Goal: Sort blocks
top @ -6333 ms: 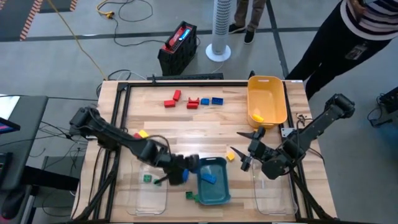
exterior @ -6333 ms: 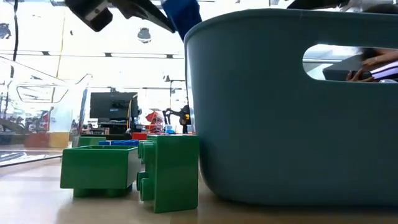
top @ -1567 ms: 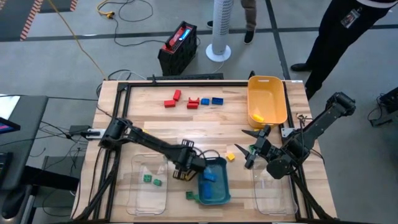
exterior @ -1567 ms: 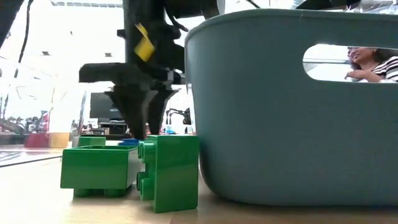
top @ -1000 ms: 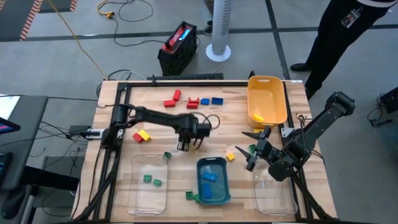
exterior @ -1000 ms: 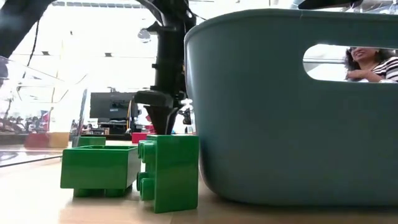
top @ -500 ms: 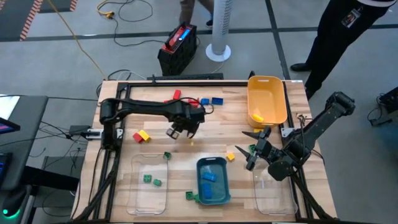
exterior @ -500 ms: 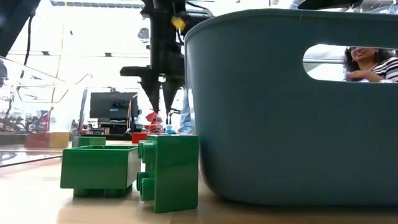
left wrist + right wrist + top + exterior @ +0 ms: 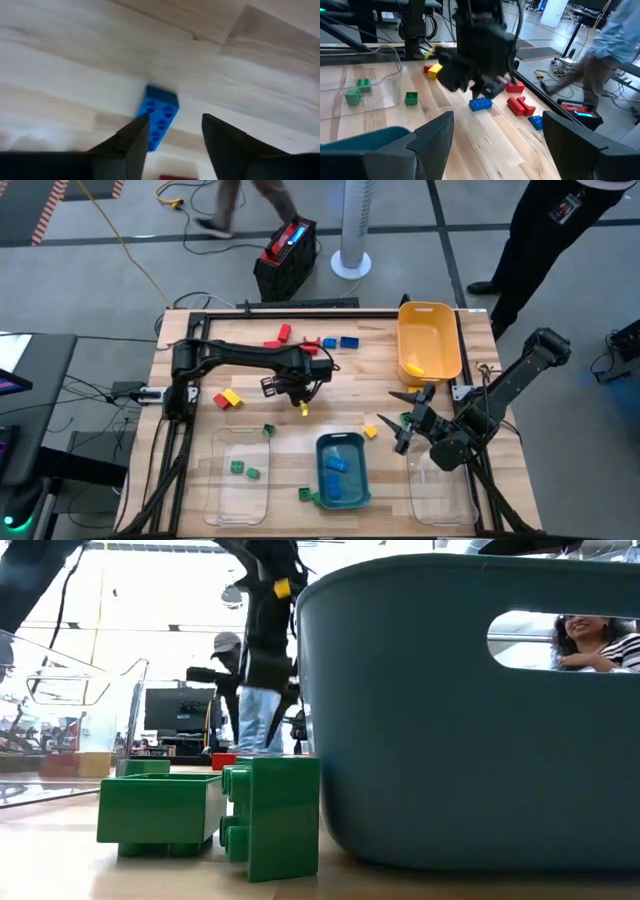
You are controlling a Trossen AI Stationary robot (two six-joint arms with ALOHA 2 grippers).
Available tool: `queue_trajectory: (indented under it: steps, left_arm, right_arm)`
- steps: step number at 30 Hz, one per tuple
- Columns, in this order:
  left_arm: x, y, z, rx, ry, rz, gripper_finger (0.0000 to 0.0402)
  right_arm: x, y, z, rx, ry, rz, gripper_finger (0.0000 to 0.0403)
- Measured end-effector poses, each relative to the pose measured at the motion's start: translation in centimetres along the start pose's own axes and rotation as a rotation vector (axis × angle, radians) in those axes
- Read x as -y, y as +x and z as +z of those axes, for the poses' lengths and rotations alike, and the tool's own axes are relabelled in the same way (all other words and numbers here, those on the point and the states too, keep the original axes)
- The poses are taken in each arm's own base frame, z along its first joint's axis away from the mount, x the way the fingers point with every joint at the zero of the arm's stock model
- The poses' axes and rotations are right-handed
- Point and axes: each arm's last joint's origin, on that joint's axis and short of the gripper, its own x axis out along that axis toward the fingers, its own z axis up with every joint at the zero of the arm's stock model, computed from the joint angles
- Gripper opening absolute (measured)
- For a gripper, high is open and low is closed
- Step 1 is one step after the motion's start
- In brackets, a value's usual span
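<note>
We find the left gripper point(image 9: 172, 137) with its fingers spread and nothing between them, poised above a blue block point(image 9: 158, 116) that lies flat on the bench point(image 9: 250, 340), studs up. In the high view this gripper point(image 9: 290, 388) sits near the middle of the bench, short of the far-edge row of blocks. The block lies skewed to the line of the fingers, closer to one of them. We judge that, if the gripper descends as it stands, that finger could land on the studs or push the block aside instead of straddling it. A pinch across the corners could also let it twist free on the lift.

Outward from there, red blocks point(image 9: 282, 336) and further blue blocks point(image 9: 348, 341) lie along the far edge, close enough that a shoved block could strike them. A yellow block point(image 9: 232, 396) and a red one beside it lie toward the left edge. The teal bin point(image 9: 356, 492) sits at the near edge, already holding blue blocks. The clear bin point(image 9: 222, 500) to its left holds green blocks point(image 9: 237, 467). A long carry to the teal bin risks a drop short of its rim.

The right gripper point(image 9: 402, 425) waits wide open near the right edge, below the yellow bin point(image 9: 443, 320). A small yellow block point(image 9: 370, 432) lies just beside it.
</note>
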Motion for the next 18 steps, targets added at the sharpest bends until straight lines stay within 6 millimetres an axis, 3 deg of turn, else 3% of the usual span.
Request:
queue_trajectory:
  steps: [5, 9, 18]
  left_arm:
    - [-0.6, 2.4, -0.4, -0.155, -0.003, -0.04, 0.026]
    - [-1.1, 2.2, -0.2, -0.177, -0.022, 0.027, 0.0298]
    - [-0.7, 1.6, 0.9, -0.176, 0.017, 0.032, 0.0281]
  right_arm:
    - [0.0, 0.0, 0.0, -0.001, 0.003, 0.0, 0.0314]
    - [0.0, 0.0, 0.0, -0.001, 0.003, 0.0, 0.0314]
    - [0.0, 0.0, 0.0, -0.001, 0.003, 0.0, 0.0314]
